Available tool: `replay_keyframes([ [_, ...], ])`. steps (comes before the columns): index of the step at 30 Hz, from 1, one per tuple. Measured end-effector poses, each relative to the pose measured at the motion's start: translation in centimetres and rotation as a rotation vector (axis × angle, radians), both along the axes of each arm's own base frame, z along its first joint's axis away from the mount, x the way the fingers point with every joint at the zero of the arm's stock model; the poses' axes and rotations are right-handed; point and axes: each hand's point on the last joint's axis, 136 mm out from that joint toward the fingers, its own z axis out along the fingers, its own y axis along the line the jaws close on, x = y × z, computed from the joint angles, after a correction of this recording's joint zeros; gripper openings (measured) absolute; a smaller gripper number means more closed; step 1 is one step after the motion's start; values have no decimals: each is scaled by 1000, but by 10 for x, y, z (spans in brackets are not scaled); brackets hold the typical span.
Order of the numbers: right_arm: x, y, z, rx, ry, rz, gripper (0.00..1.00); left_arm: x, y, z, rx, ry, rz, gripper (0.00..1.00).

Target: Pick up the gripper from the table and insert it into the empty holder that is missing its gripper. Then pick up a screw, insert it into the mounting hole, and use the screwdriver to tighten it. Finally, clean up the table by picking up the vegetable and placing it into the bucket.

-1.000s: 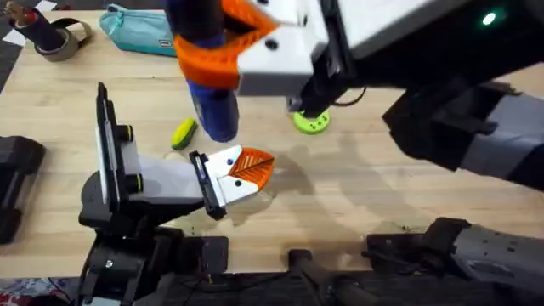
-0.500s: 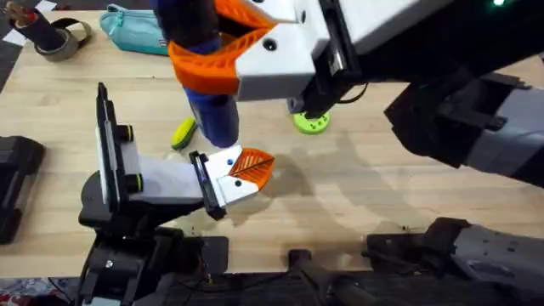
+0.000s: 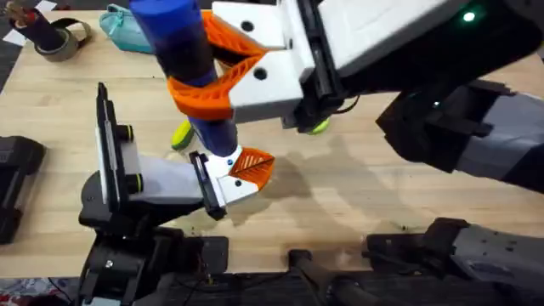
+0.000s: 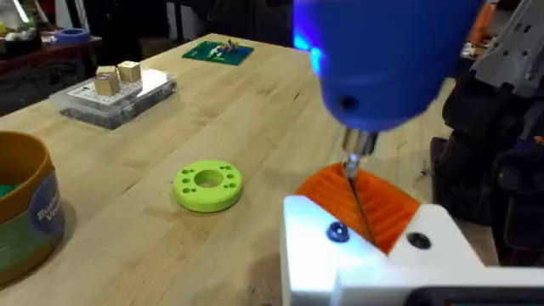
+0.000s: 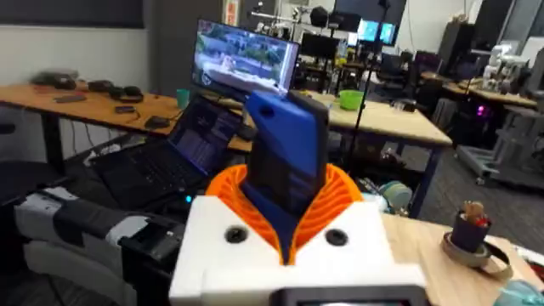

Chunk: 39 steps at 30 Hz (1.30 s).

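My right gripper (image 3: 202,92) reaches across the table, its orange pads (image 5: 340,197) shut on the blue screwdriver (image 3: 180,51), which stands tilted with its top leaning left. The thin bit (image 4: 357,183) comes down onto my left gripper (image 3: 235,174), a white block with an orange ribbed pad (image 4: 384,204). A small blue screw head (image 4: 337,231) sits in the white block, a dark hole (image 4: 416,240) beside it. The yellow-green vegetable (image 3: 181,133) lies on the table just left of the screwdriver. The orange-brown bucket (image 4: 24,211) stands apart from them.
A lime-green disc (image 4: 207,185) with a centre hole lies on the table, half hidden under the right arm (image 3: 318,127). A teal pouch (image 3: 127,30) and a tape roll (image 3: 59,38) sit at the far left. A clear box (image 4: 115,92) stands farther off.
The right arm has swung the screwdriver's top to the left and brought its tip down closer to the left gripper's white block. The left arm has not moved.
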Motion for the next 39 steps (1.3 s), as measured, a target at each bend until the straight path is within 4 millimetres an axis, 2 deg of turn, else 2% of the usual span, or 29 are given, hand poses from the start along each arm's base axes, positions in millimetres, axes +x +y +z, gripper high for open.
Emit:
replay_keyframes([
  [8, 3, 3, -17, -29, 9, -5, 25, 0, 0, 0, 0, 0, 0, 7],
  [39, -4, 7, -20, -35, -5, 11, 25, 0, 0, 0, 0, -1, 0, 7],
])
